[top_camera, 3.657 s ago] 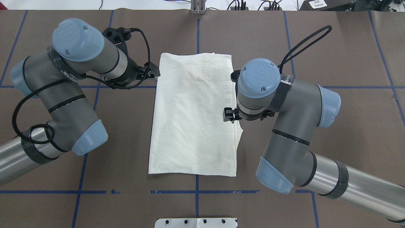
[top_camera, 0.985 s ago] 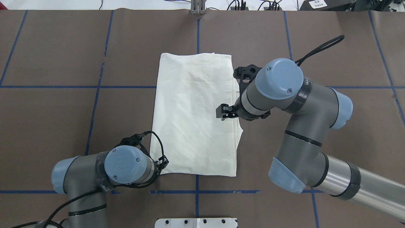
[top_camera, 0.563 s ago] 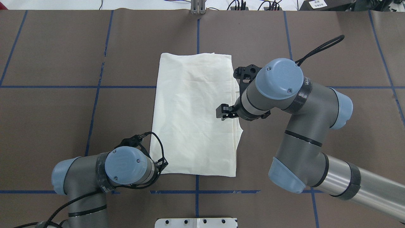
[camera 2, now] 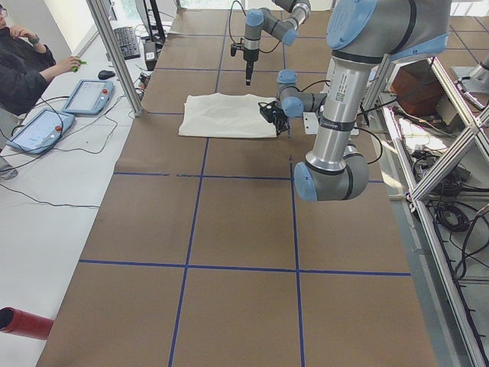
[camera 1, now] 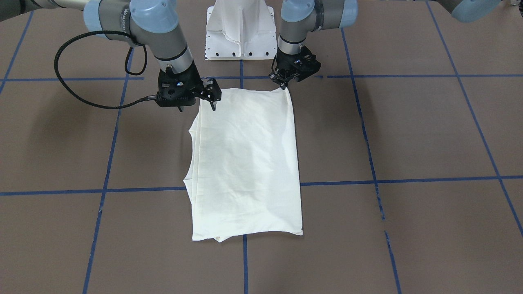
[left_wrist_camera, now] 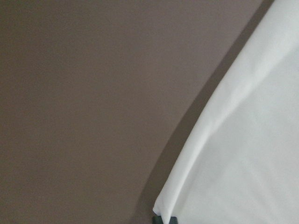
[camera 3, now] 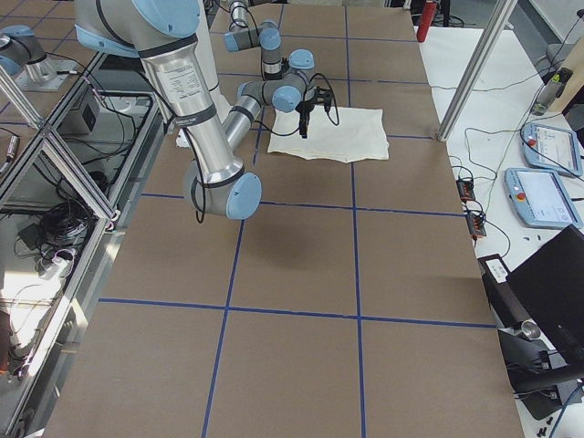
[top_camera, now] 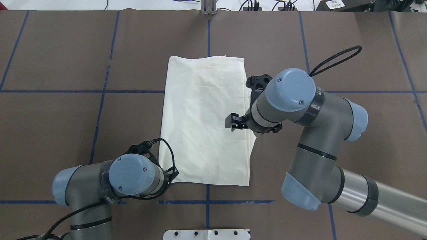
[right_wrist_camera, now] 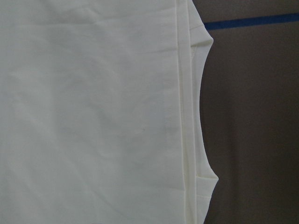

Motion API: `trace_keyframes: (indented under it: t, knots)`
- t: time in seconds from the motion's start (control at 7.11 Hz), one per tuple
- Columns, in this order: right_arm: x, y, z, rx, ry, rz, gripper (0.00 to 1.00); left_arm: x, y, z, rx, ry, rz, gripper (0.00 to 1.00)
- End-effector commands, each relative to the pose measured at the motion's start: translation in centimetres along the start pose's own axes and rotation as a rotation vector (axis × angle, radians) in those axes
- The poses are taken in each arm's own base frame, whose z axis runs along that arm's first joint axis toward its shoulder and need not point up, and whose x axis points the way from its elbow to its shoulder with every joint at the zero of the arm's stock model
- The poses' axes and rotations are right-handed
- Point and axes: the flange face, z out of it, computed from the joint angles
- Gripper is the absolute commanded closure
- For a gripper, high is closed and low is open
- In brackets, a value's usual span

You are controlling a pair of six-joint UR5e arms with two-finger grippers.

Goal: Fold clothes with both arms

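The left gripper's fingers (camera 1: 282, 85) look drawn together on the robot-side corner of the T-shirt (camera 1: 245, 163) in the front-facing view. The right gripper (camera 1: 211, 98) hangs over the same end's other corner, its fingers seemingly apart and holding nothing. The shirt lies flat on the brown table (camera 1: 408, 134), plain side up, with the white pedestal base (camera 1: 241, 28) just beyond its robot-side end. From overhead, the T-shirt (top_camera: 203, 116) is a long, narrow rectangle with only a bit of sleeve sticking out. The left arm (top_camera: 130, 173) covers its gripper at the shirt's near corner, and the right gripper (top_camera: 232, 122) shows over the shirt's long edge on its own side. In the left-end view the far right gripper (camera 2: 248, 75) hangs well above the T-shirt (camera 2: 229, 115). The right-end view shows the T-shirt (camera 3: 342, 135) flat, and the grippers are too small to read. In the left wrist view, a dark fingertip (left_wrist_camera: 163, 218) sits right at the tip of the T-shirt (left_wrist_camera: 243, 154) corner. The right wrist view looks down on the stacked, layered edge of the T-shirt (right_wrist_camera: 93, 116), and no fingers show in it. By my reading the sleeves and sides are already folded in. What remains is the end-over-end fold, for which the right gripper has yet to take its corner.
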Motion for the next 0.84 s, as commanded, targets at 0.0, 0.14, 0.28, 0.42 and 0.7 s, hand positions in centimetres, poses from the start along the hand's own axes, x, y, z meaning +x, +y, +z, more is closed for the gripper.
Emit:
trace_keyframes:
  t: [0.0,0.14,0.28,0.42,0.7]
  knots:
    - [-0.1,4.8,3.3,0.001,0.039,0.133,0.00,0.2,0.7,-1.1,-0.019,0.019,0.009,1.00]
    - [-0.7,7.8,5.2,0.039,0.059,0.125,0.00,0.3,0.8,-1.1,-0.020,0.020,0.010,1.00]
    - [-0.3,9.5,6.6,0.055,0.069,0.104,0.00,0.3,0.8,-1.1,-0.021,0.019,0.010,1.00]
    - [0.4,9.8,7.3,0.051,0.079,0.098,0.00,0.4,0.8,-1.2,-0.022,0.022,0.010,1.00]
    - [1.2,10.1,9.3,0.044,0.095,0.094,0.00,0.5,0.9,-1.3,-0.024,0.025,0.011,1.00]
